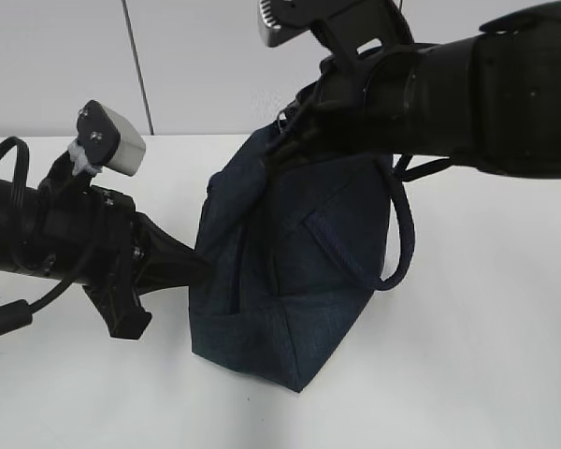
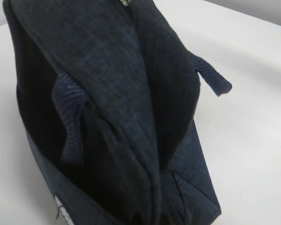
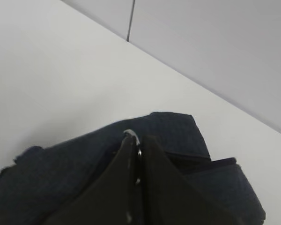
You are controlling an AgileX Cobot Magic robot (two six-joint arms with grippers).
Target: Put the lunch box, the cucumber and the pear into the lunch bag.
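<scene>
The dark navy lunch bag (image 1: 290, 271) stands on the white table, its top pinched to a peak. My right gripper (image 1: 288, 140) comes in from the upper right and is shut on the metal ring pull (image 3: 131, 135) of the zip at the bag's top; its dark fingers (image 3: 112, 187) press together around the ring. My left gripper (image 1: 202, 267) is against the bag's left side, its fingertips lost in the fabric. The bag fills the left wrist view (image 2: 112, 93). The lunch box, cucumber and pear are out of view.
The bag's looped handle (image 1: 404, 238) hangs off its right side and also shows in the left wrist view (image 2: 210, 77). White tabletop (image 1: 486, 355) surrounds the bag. A pale wall (image 1: 196, 65) rises behind the table's far edge.
</scene>
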